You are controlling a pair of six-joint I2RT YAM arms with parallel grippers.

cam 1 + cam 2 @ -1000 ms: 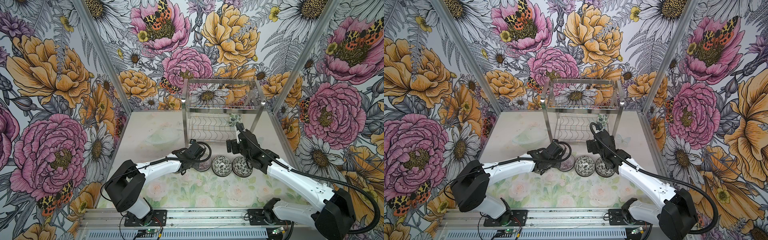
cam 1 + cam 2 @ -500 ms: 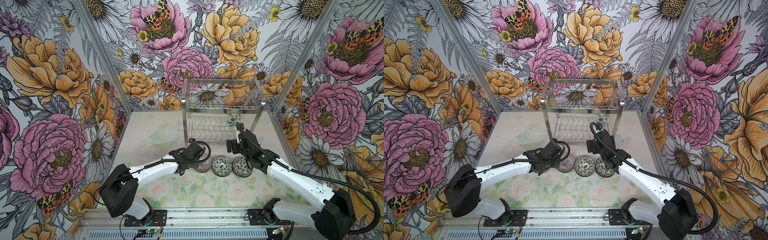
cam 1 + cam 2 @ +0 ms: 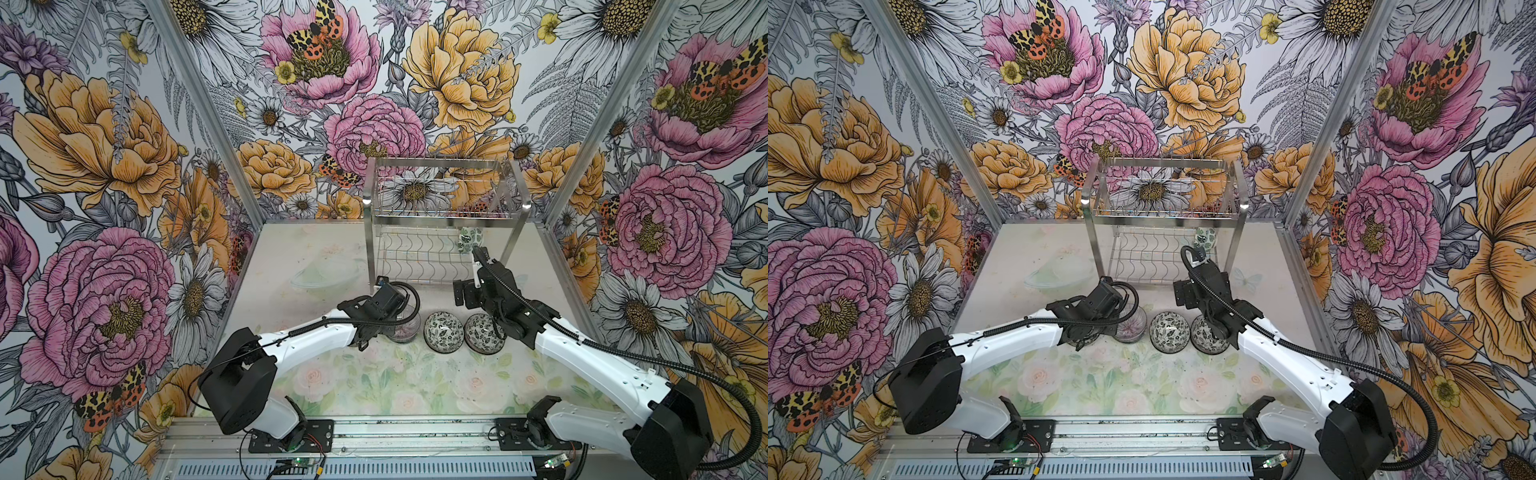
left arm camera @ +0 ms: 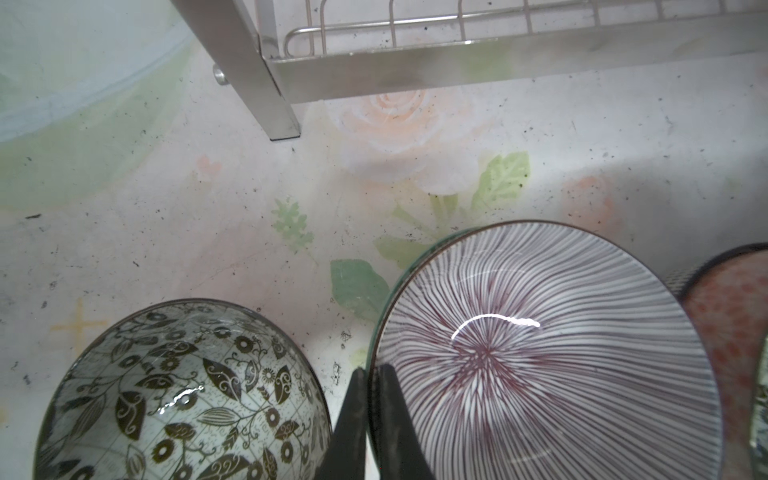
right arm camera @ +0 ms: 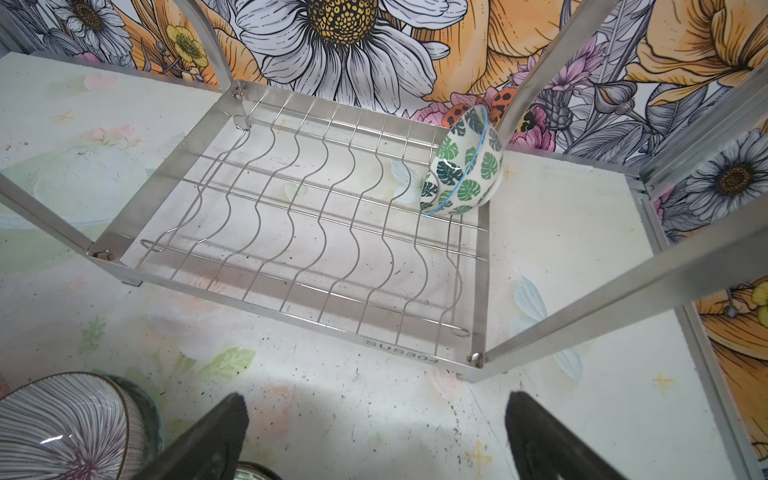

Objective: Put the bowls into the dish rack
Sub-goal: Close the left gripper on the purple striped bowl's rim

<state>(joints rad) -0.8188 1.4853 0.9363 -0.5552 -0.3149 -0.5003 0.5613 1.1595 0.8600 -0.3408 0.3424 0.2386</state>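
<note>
In the left wrist view my left gripper is shut on the rim of a purple-striped bowl, one finger inside it and one outside. A black-and-white floral bowl sits close beside it, and a pink-red bowl shows at the edge. In both top views the striped bowl stands in a row with two black-and-white bowls. A green-leaf bowl leans on edge at the right end of the dish rack's lower shelf. My right gripper hovers open and empty in front of the rack.
A faint pale-green bowl shape is printed on the mat left of the rack. The rack's front left leg stands just beyond the striped bowl. Flowered walls with metal corner posts close in the table.
The left arm's rear links have shifted slightly while its gripper stays at the striped bowl. The right arm has not moved.
</note>
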